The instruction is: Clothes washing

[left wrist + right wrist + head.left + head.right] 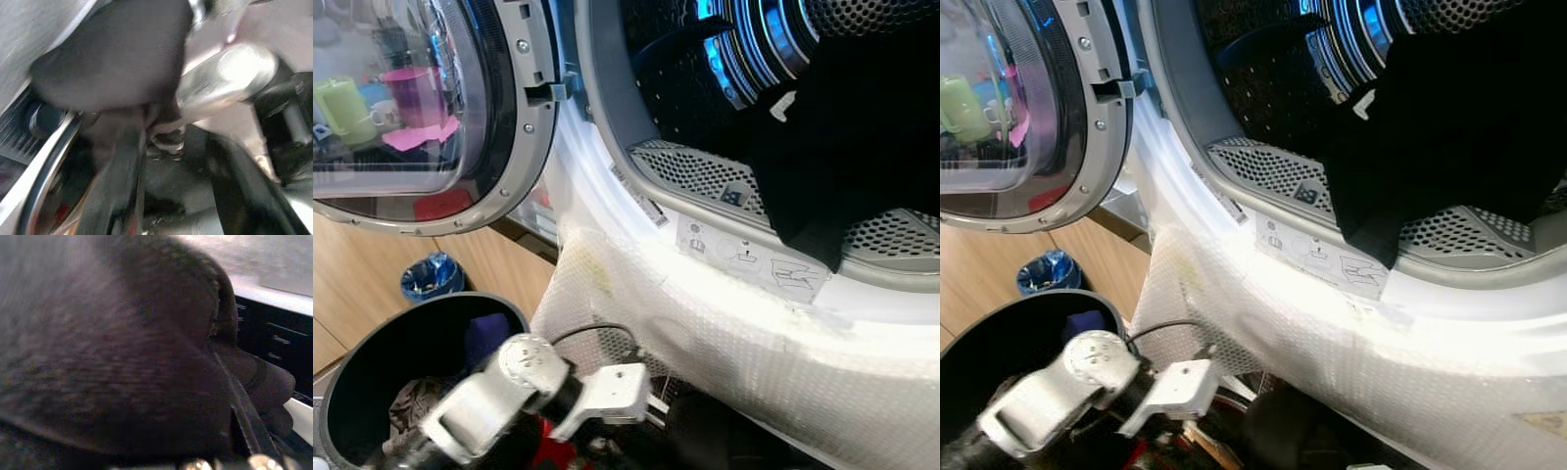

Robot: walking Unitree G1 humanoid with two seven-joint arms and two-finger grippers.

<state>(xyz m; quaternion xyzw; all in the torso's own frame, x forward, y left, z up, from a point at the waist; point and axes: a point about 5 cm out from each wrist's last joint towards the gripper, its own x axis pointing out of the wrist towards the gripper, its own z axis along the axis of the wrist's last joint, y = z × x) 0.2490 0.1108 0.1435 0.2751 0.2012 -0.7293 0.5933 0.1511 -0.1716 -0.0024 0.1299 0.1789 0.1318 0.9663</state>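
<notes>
White pictogram sticker [751, 258] on washer door rim [636, 264], icons only, no readable words

The washing machine's drum [705, 171] opens ahead and to the right, with a garment [832, 147] hanging inside it over the perforated floor, and the door [431, 108] swung open to its left. A padded sheet [724, 343] drapes over the machine's front below the opening. Lower left, a laundry basket [372, 362] stands on the floor with clothes in it, the left arm [499, 392] reaching across before it, and a small bin [431, 276] sits behind the basket.
</notes>
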